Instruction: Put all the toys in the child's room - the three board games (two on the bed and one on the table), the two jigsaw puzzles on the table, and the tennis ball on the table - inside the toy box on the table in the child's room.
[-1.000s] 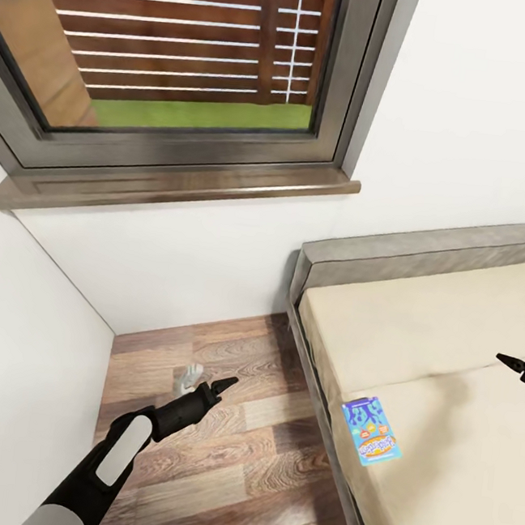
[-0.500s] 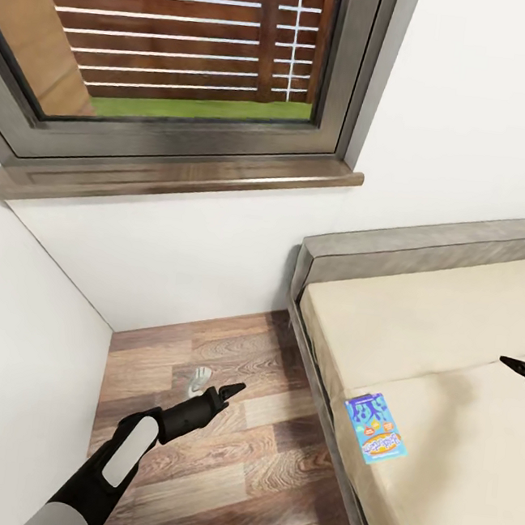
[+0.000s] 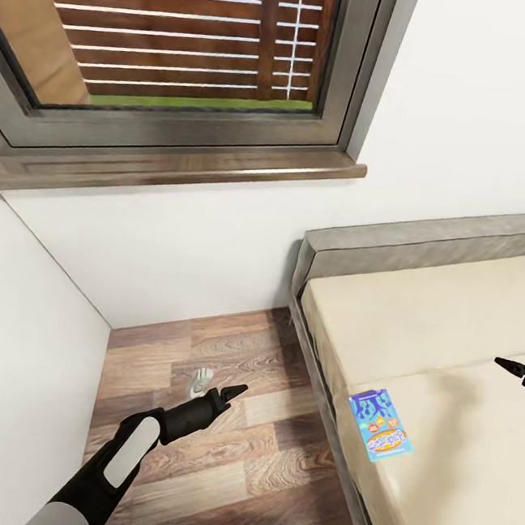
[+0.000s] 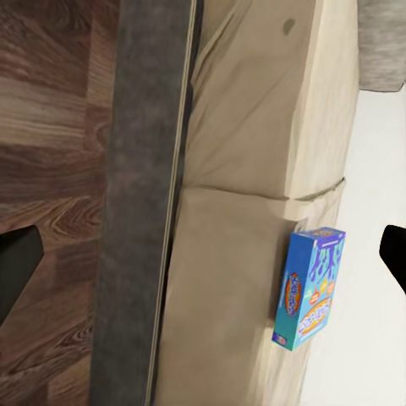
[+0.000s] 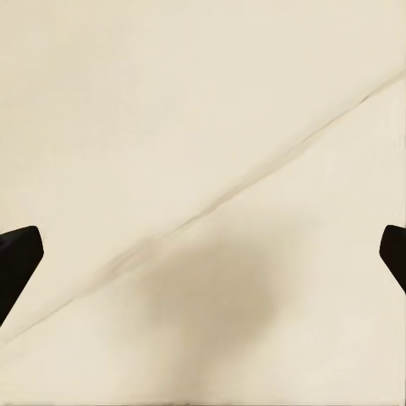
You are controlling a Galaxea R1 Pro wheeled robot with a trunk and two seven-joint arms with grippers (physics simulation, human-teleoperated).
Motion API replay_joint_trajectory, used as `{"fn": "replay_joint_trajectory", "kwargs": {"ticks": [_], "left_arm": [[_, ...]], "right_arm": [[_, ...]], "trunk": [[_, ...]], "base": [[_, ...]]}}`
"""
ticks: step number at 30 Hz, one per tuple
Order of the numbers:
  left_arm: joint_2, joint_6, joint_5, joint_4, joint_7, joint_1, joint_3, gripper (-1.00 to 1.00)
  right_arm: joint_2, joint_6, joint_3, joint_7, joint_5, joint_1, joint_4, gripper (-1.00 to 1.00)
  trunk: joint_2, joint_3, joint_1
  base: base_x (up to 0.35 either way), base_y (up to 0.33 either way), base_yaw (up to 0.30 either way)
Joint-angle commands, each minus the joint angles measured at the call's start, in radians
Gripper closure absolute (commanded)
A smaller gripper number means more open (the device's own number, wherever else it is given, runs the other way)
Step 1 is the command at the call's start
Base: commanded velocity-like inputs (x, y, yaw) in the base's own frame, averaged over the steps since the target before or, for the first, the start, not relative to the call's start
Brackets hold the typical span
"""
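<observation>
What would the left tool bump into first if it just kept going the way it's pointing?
Probably the bed: the left tool faces its grey frame and cream mattress side, the blue board game lying on top. Depth is uncertain.

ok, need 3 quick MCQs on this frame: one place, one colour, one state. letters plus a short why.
1. Where does the board game lie?
A. on the floor
B. on the mattress near the bed's edge
C. on the windowsill

2. Main colour of its box?
A. blue
B. red
C. black

3. What is the left gripper holding?
A. the game box
B. a ball
C. nothing

Answers:
1 B: in the head view it rests on the cream mattress beside the grey bed frame.
2 A: the box shows blue in head and left wrist views.
3 C: it hangs over the wood floor, nothing between its fingers.
</observation>
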State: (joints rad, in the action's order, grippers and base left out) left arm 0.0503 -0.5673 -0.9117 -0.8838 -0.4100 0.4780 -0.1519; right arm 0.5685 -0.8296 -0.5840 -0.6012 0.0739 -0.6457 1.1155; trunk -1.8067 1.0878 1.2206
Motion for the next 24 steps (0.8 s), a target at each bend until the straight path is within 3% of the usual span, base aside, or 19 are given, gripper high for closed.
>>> {"fn": "replay_joint_trajectory", "kwargs": {"ticks": [1, 15, 24], "left_arm": [[0.0, -0.008, -0.007, 0.0, 0.001, 0.0, 0.0, -1.0], [0.01, -0.01, -0.004, 0.0, 0.007, -0.002, -0.003, -1.0], [0.015, -0.001, -0.007, 0.05, 0.002, -0.005, -0.002, -1.0]], "right_arm": [[-0.001, -0.016, -0.001, 0.001, 0.007, 0.0, 0.007, -1.0], [-0.004, -0.043, -0.001, 0.001, 0.006, 0.004, 0.031, -1.0], [-0.004, -0.047, -0.002, 0.001, 0.005, 0.003, 0.034, -1.0]], "trunk": [[0.0, 0.001, 0.0], [0.0, 0.001, 0.0], [0.0, 0.001, 0.0]], "base": [[0.0, 0.0, 0.0], [0.0, 0.0, -0.003], [0.0, 0.0, -0.114]]}}
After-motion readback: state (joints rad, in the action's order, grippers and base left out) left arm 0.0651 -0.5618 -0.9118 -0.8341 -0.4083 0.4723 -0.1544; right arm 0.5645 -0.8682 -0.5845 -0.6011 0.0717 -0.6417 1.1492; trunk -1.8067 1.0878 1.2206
